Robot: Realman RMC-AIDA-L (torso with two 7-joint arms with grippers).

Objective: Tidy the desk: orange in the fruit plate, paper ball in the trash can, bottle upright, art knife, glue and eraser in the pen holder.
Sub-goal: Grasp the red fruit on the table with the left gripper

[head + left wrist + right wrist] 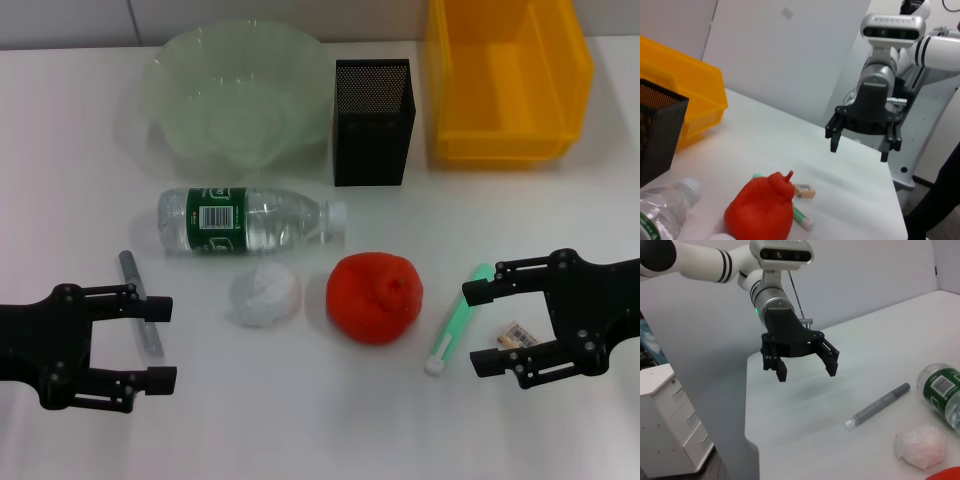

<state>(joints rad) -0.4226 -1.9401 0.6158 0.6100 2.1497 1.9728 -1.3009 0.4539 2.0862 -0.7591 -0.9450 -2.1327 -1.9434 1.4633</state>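
Head view, from left to right: the left claw (162,342) hangs low over the bench (60,150) with its fingers apart, gripping nothing. A grey pen-like stick (140,303) lies just beside its upper finger, partly under it. Beyond the claw lies the bottle (245,220) on its side, cap pointing right, and past that stands the plate (240,95). To the claw's right sit the paper ball (265,295) and then the orange (376,297), close together but apart. The holder (372,122) stands behind the orange, upright. The right claw (478,327) also hangs with fingers apart, empty. A pale green stick (456,320) lies slanted just off its fingertips, and the eraser (518,335) rests between its two fingers. Far beyond this claw stands the can (505,80).
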